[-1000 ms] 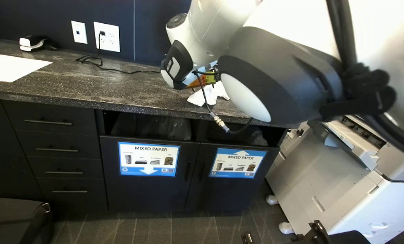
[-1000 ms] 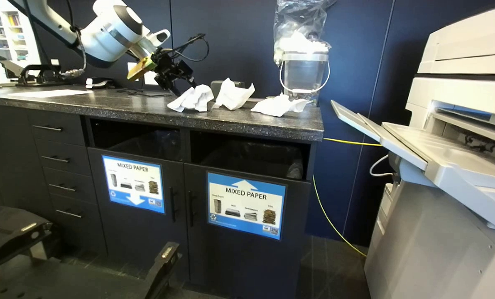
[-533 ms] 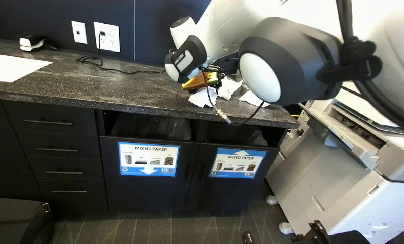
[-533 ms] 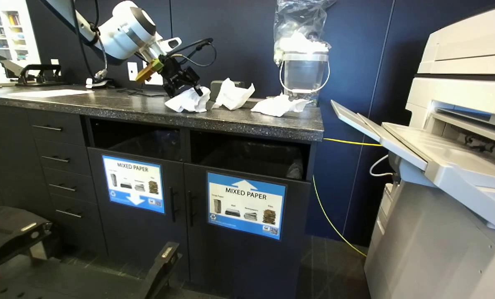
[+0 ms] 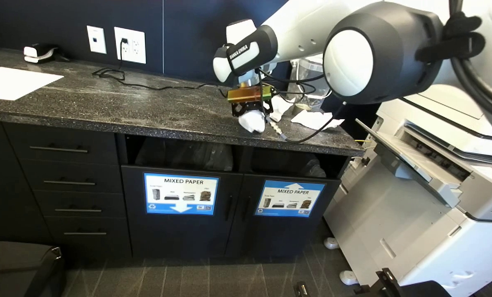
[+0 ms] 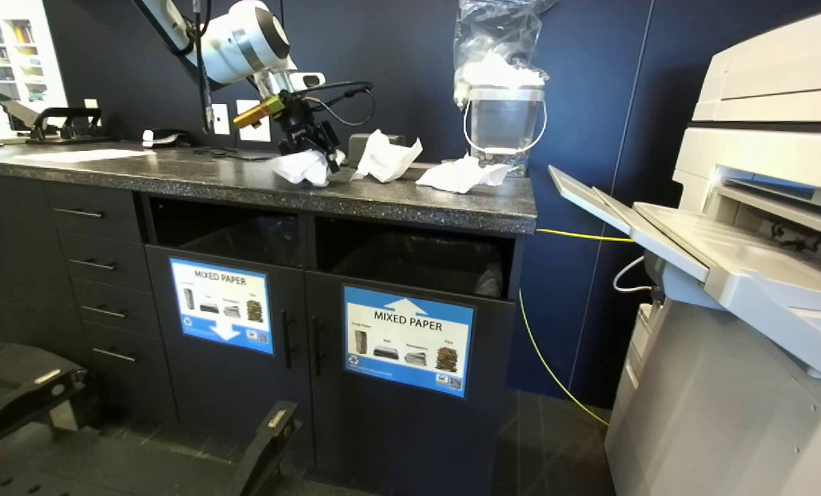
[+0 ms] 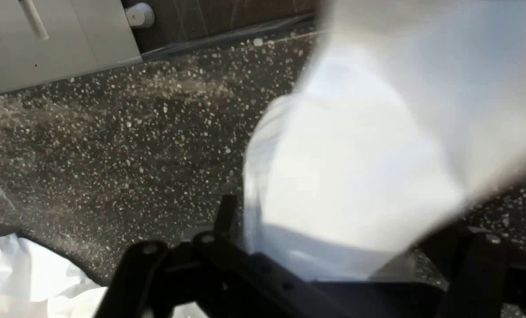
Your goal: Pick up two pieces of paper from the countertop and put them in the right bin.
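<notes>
Can partly see 1 of 3 rumpled white papers (image 6: 300, 167) within spread-fingered black tool (image 5: 252, 113) near dark stone table's front edge (image 5: 176, 135).

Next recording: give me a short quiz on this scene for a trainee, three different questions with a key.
1. How many rumpled papers are on the countertop, counting the one at the end effector?
2. True or false: the end effector is at the paper farthest from the printer.
3. Which way does the big white arrow on the right bin point? a) down b) up c) left

Key: 1. three 2. true 3. b
</notes>
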{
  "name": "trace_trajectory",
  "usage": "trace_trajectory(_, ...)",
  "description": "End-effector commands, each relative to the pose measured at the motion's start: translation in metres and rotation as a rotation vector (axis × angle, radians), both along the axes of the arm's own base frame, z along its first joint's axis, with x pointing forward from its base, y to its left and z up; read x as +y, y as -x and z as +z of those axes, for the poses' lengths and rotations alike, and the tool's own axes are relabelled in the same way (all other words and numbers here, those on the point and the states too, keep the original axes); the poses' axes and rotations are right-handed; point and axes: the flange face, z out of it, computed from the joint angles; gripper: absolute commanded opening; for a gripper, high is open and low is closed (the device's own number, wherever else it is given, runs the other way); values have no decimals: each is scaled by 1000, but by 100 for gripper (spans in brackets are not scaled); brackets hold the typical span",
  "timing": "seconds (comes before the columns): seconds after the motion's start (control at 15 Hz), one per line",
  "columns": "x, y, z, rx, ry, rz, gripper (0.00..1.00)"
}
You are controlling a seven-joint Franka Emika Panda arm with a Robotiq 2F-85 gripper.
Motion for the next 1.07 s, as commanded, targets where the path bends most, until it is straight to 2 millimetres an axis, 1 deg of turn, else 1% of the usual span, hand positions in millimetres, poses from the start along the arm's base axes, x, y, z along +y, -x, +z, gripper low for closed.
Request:
trace_trajectory(0.0,-12,-7,3,41,-50,-26,100)
trace_trajectory(0.47,-26,-10,-2,76,-116,-63,100)
trace_trajectory(0.53,-28,-11,-1,77,-122,-64,75)
trace_trajectory(0.6,-29,-11,-2,76,-126,-65,74)
trace_trajectory(0.67,-30,-12,0,75,-131,-65,68)
trace_trajectory(0.73,-31,-12,0,75,-133,-65,58)
trace_trajectory(0.87,-37,-12,3,75,-135,-67,44)
trace_trajectory(0.93,-39,-13,3,75,-134,-69,35)
trace_trajectory(1.0,-43,-13,3,75,-133,-72,29)
